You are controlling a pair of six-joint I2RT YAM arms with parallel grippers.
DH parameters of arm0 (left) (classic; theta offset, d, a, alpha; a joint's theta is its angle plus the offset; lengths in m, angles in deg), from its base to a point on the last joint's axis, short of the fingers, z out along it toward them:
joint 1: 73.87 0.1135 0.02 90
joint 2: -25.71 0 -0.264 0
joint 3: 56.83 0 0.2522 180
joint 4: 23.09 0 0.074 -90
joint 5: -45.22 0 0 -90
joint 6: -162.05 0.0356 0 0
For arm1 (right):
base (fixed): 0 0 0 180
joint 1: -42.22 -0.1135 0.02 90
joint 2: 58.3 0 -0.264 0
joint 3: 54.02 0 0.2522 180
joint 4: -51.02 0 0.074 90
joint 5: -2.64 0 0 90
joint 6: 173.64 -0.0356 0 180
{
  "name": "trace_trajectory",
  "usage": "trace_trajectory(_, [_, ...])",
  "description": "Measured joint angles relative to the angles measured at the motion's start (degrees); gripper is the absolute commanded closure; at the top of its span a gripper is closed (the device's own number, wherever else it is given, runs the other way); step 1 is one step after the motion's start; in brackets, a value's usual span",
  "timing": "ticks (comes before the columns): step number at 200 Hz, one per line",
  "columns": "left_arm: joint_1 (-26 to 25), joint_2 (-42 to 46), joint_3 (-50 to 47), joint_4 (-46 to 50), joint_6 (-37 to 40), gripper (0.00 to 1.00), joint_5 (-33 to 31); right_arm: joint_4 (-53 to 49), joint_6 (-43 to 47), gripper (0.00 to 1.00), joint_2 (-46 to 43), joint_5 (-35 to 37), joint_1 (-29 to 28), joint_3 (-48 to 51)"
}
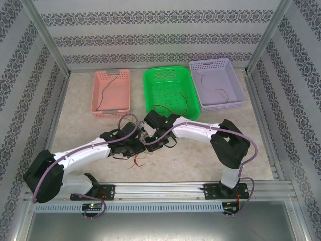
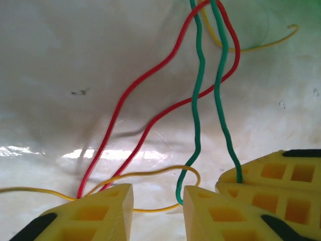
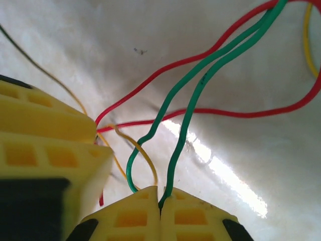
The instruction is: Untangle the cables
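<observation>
A pale, glossy, mottled counter [image 1: 75, 125] is boxed in on three sides by patterned wallpaper walls [image 1: 160, 35]. Metal frame posts [image 1: 47, 37] stand at the far corners, and a metal rail [image 1: 165, 190] runs along the near edge.

Three baskets line the far edge: pink basket [image 1: 95, 95], green basket [image 1: 148, 90], lilac basket [image 1: 238, 83]. Bare counter lies open to the left and right of my arms. The strip between my tools and the green basket is tight.

The cable tangle [image 1: 137, 158] lies mid-counter beneath both tools, which meet close together. My right tool [image 3: 160, 203] is pinched closed on the green cable [image 2: 195, 105]. My left tool [image 2: 158, 203] is narrowly parted and grips nothing. A loop of the yellow cable [image 2: 150, 171] and a bend of the green cable lie in its gap. The red cable [image 2: 119, 105] disappears behind one of its fingers.
</observation>
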Motion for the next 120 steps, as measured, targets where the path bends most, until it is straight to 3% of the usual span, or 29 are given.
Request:
trace_trajectory(45, [-2.12,-0.26,0.50,-0.55,5.68,0.61,-2.03,-4.37,2.91,1.00,-0.37,-5.77,3.32,-1.03])
trace_trajectory(86, [-2.40,0.46,0.02,-1.38,9.01,0.66,-2.95,-8.09,5.51,1.00,-1.70,-8.07,4.28,-2.56])
trace_trajectory(120, [-2.43,-3.78,-1.84,-4.57,7.98,0.80,-3.37,-10.95,8.15,1.00,-2.01,-9.03,4.87,-3.43])
